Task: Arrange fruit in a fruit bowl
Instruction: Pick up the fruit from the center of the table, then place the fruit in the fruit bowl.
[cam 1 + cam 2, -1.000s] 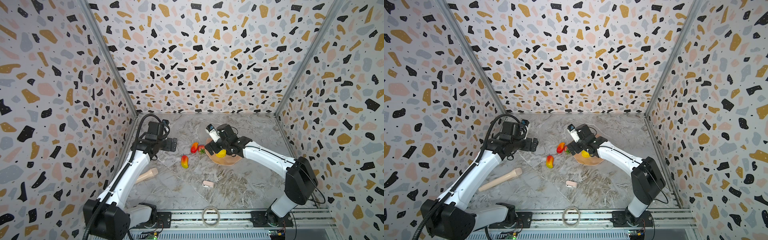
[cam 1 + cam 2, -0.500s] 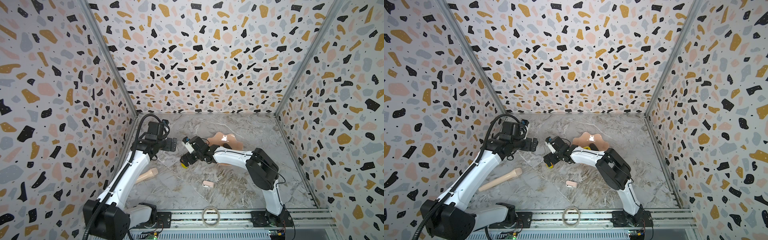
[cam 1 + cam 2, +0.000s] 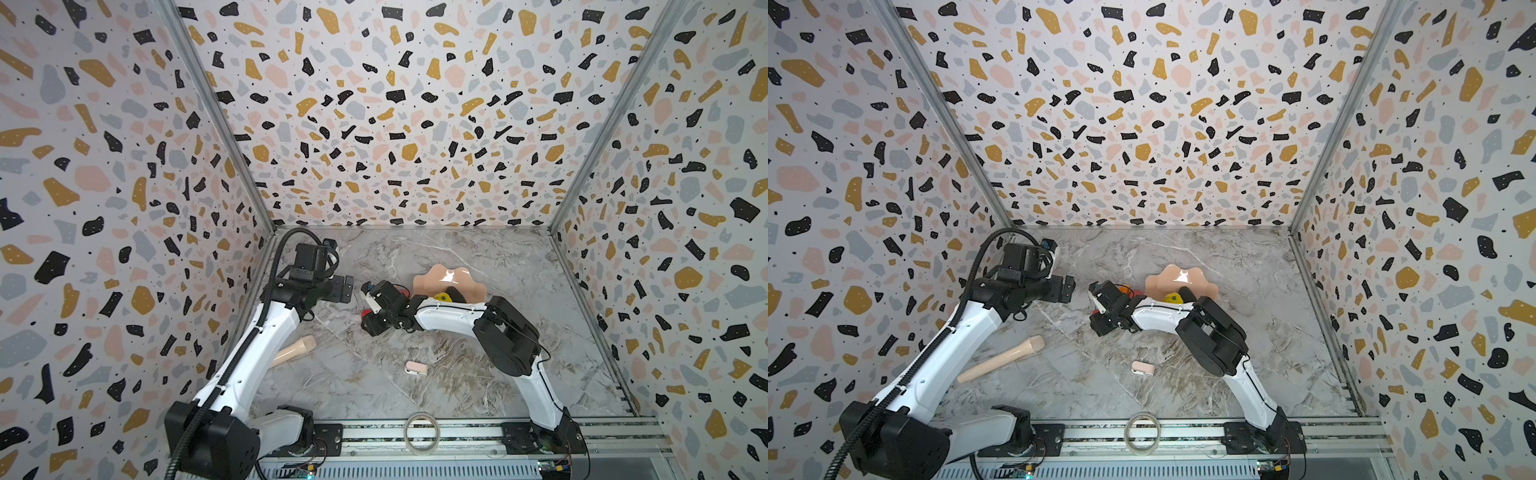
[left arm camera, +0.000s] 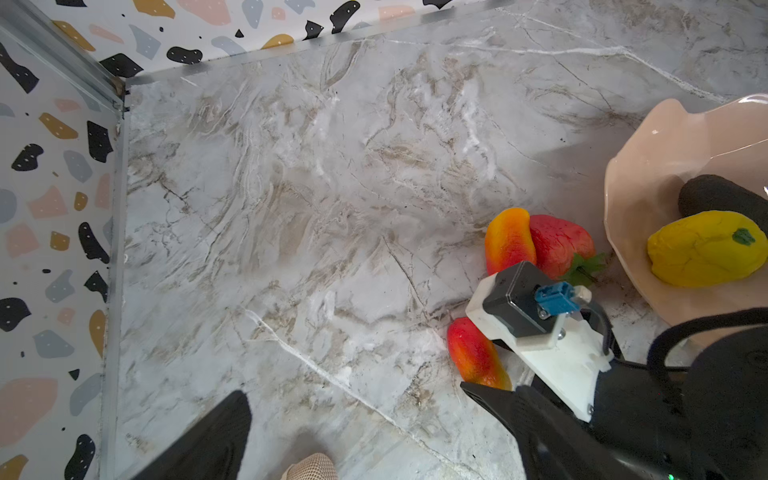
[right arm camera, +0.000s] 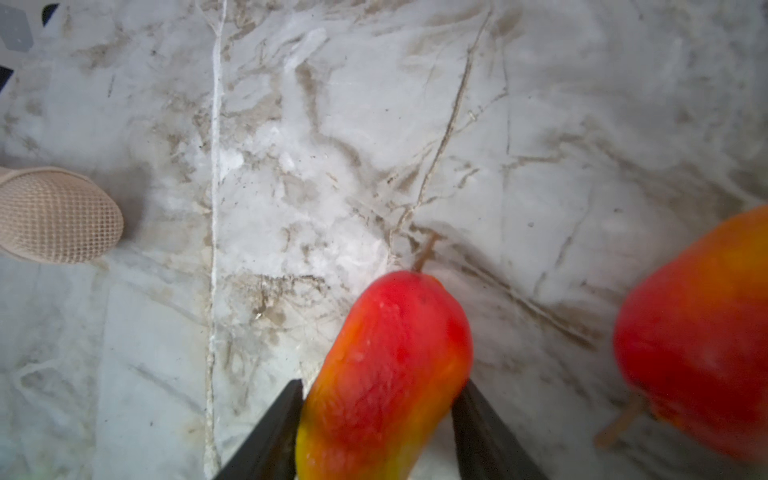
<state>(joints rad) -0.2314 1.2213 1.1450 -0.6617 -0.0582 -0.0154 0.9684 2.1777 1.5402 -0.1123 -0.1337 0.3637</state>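
Right gripper [image 5: 380, 384]: both black fingers [image 5: 274, 432] pressed against the yellow end of a red-yellow toy mango [image 5: 386, 353], so it is clamped. The mango sits low at the grey marbled table [image 3: 353, 386]; cannot tell whether it clears the surface.

Wide, glossy peach-pink bowl with scalloped rim [image 3: 432, 279] sits at 1 o'clock of table centre. Inside it: a bumpy yellow round fruit [image 4: 706, 249] against a dark blackish oval fruit [image 4: 719, 195].

At the bowl's 9 o'clock, on the table: a red strawberry with green leaf [image 4: 559, 245] just beside the rim. It touches a second red-yellow mango [image 4: 509, 243] on the side away from the bowl. The clamped mango lies at 8 o'clock of that pair, apart from it.

Left gripper [image 3: 347, 289]: near, at 9 o'clock of the right gripper. Jaws parted, nothing between them; both fingers show in its wrist view.

Beige cylinder with mesh-textured tip [image 3: 1005, 359] lies at 8 o'clock of table centre. Small pale pink clip [image 3: 415, 368] at 6 o'clock, well apart from the fruit.
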